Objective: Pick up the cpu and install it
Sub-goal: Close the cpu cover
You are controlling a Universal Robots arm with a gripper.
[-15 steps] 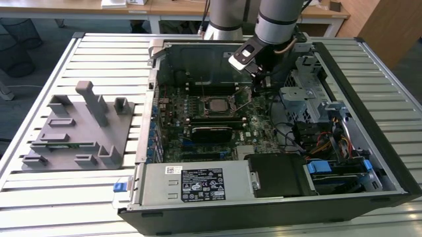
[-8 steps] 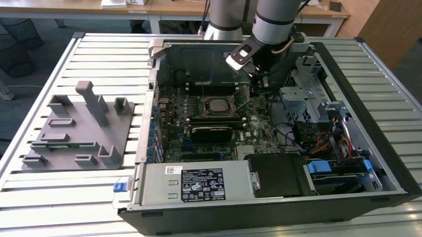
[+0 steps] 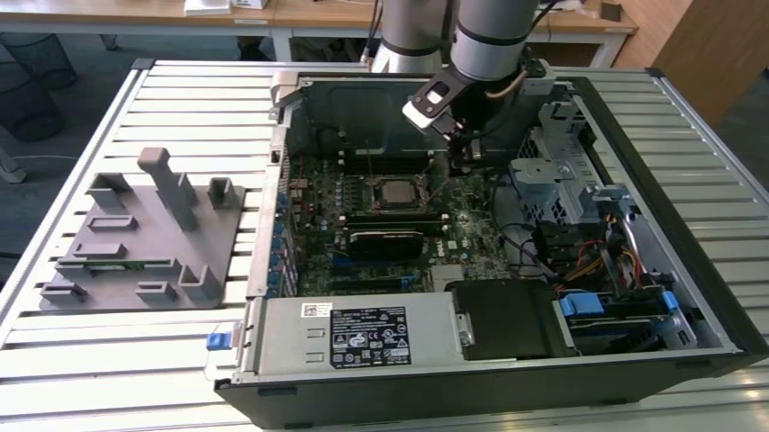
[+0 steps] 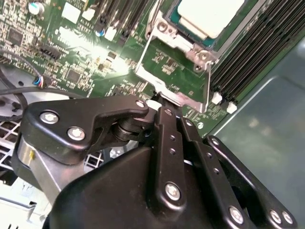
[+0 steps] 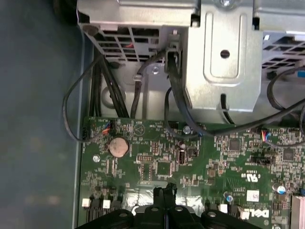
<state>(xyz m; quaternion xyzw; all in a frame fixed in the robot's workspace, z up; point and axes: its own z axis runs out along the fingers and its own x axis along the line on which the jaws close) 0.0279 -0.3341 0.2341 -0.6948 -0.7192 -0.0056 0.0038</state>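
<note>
Nearest you, the power supply [image 3: 360, 335] fronts the open computer case [image 3: 481, 391]. At the exterior view's left, your grey fixture [image 3: 144, 238] stands on the counter [image 3: 180, 99]. Further right, the cpu [image 3: 397, 192] sits in its motherboard socket. Just right of it your claw [image 3: 462, 166] hangs, fingers pressed together at the edge of the socket frame [image 4: 188, 49].

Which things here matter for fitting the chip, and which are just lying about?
For the job: chip, sitting in its socket; hinged metal frame beside it; gripper, jaws shut at that frame's edge; circuit board.
Lying about: grey fixture blocks on the table; power supply; drive cage; cables; coin battery.
</note>
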